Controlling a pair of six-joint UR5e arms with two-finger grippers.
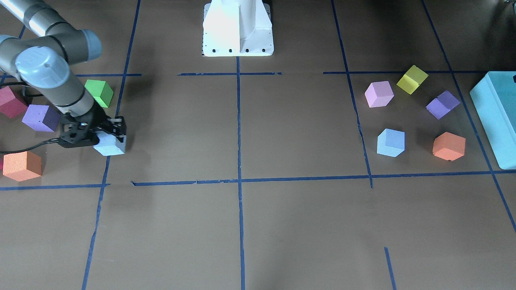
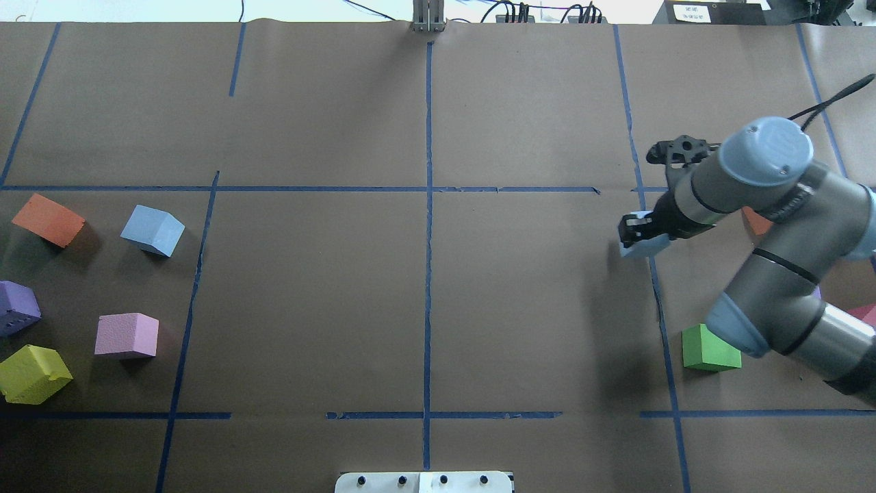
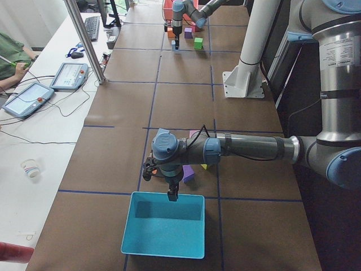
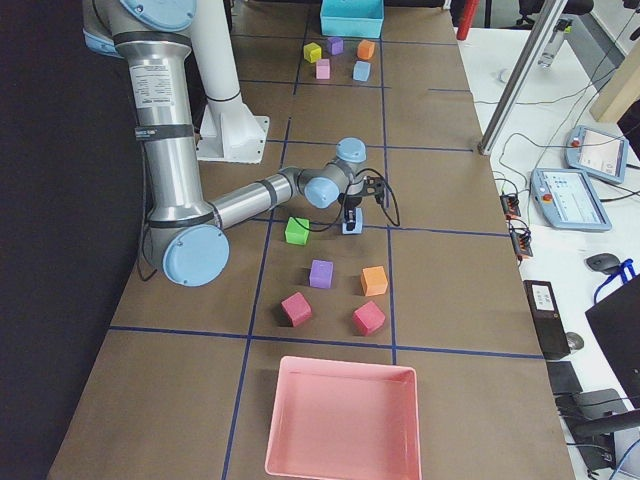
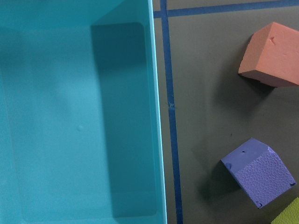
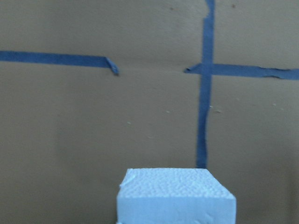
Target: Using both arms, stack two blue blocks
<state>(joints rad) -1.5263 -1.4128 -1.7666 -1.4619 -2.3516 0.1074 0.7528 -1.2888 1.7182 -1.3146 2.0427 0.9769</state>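
Note:
My right gripper (image 1: 114, 134) is shut on the paler, speckled blue block (image 1: 109, 146), holding it low over the table beside a blue tape line. The held block also shows in the overhead view (image 2: 644, 245) and at the bottom of the right wrist view (image 6: 175, 196). The second blue block (image 1: 390, 142) sits free on the table on the other side, also in the overhead view (image 2: 152, 230). My left gripper (image 3: 172, 195) hangs over the rim of the teal box (image 3: 163, 228). It shows only in the exterior left view, so I cannot tell whether it is open or shut.
Near the right gripper lie a green cube (image 1: 99, 92), a purple cube (image 1: 40, 117) and an orange cube (image 1: 22, 165). Near the second blue block lie pink (image 1: 379, 94), yellow (image 1: 411, 79), purple (image 1: 442, 104) and orange (image 1: 448, 146) cubes. A pink tray (image 4: 340, 420) stands at the right end.

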